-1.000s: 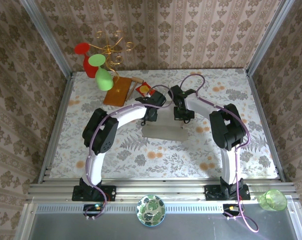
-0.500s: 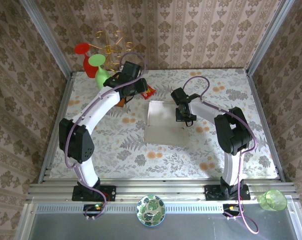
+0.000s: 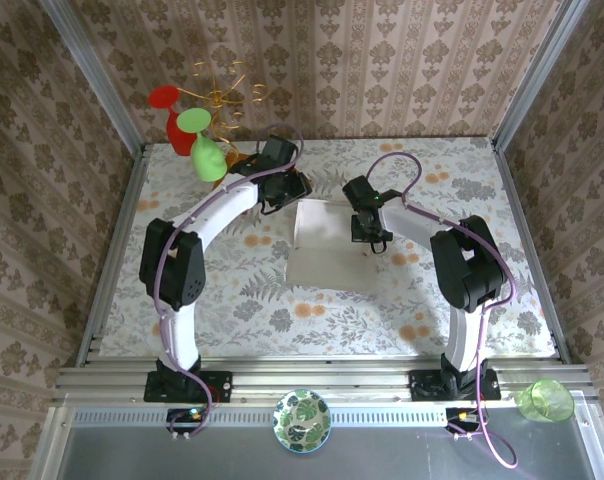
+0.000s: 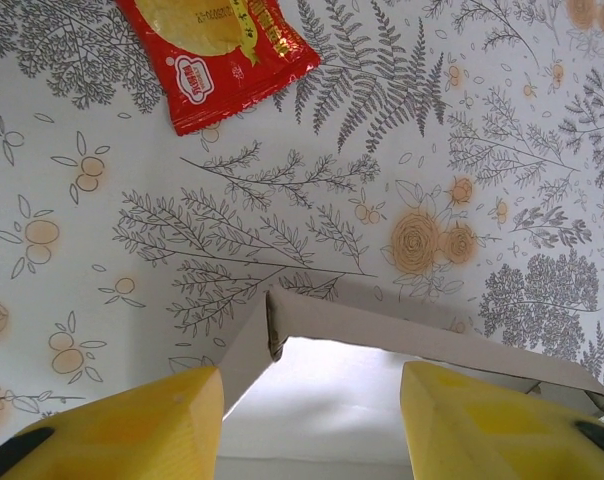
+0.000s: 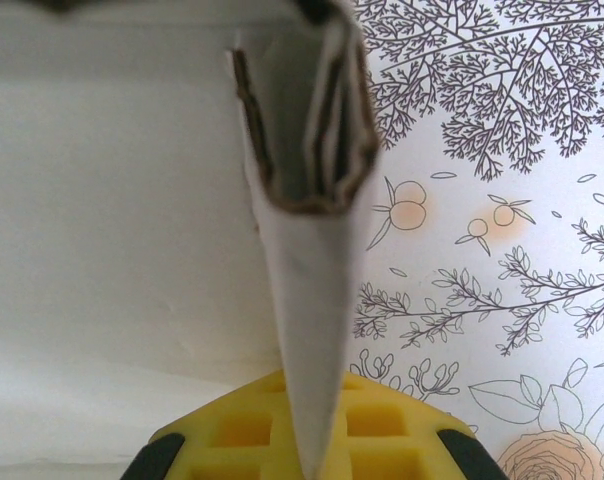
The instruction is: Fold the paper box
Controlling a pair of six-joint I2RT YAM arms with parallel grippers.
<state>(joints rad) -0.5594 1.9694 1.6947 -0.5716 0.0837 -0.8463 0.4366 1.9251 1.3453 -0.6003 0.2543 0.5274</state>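
Observation:
The off-white paper box (image 3: 327, 250) lies in the middle of the table with its side walls raised. My right gripper (image 3: 368, 232) is shut on the box's right wall; in the right wrist view that folded wall (image 5: 307, 150) runs straight down into the yellow jaws of the right gripper (image 5: 317, 440). My left gripper (image 3: 286, 188) hovers just behind the box's back left corner. In the left wrist view the left gripper (image 4: 312, 430) is open, and the box corner (image 4: 282, 330) sits ahead between its yellow fingers (image 4: 132, 430), untouched.
A red snack packet (image 4: 217, 50) lies on the flowered cloth beyond the box. A gold wire stand with red and green cups (image 3: 197, 130) is at the back left. A patterned bowl (image 3: 302, 420) and a green cup (image 3: 545, 400) sit on the near ledge.
My left arm left the box, swung out to the back left, then came back toward the box's back left corner. The box still lies in the middle of the table. My right gripper kept its hold.

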